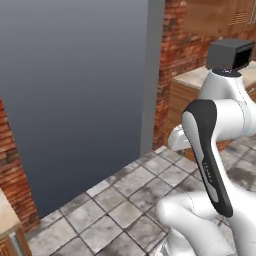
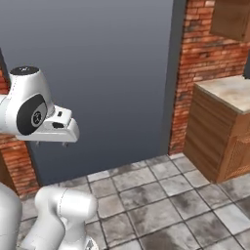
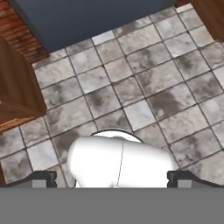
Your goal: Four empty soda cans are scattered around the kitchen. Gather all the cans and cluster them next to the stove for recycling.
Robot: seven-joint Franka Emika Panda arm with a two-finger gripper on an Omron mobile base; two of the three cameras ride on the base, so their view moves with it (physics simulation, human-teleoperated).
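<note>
Gripper (image 3: 112,178) fingertips wide apart, holding nothing | grey tile floor (image 3: 144,87) below it | no can or stove visible; gathering seemingly all ahead

You're looking at a home-style kitchen, rendered. Cues: red brick walls (image 2: 200,63), grey stone tile floor (image 1: 135,200), brown wooden base cabinet (image 2: 215,141) with a beige marbled counter (image 2: 229,90) on top, wooden upper cabinet (image 2: 232,19) above it. A wide flat dark grey panel (image 1: 75,90) spans the gap between the brick sections.
</note>
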